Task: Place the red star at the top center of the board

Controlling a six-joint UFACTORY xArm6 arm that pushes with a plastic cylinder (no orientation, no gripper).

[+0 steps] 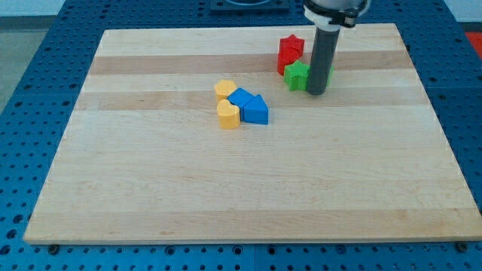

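Note:
The red star (291, 46) sits near the view's top, right of centre, on the wooden board (248, 181). A second red block (285, 63) lies just below it, touching it. A green block (297, 75) lies below them. The dark rod comes down from the top, and my tip (317, 92) rests on the board right beside the green block's right side, below and to the right of the red star. More green shows behind the rod on its right (330, 74).
Near the board's centre lies a cluster: a yellow hexagon, a yellow heart, a blue block (240, 98) and a blue triangle (256, 110). A blue perforated table (38, 45) surrounds the board.

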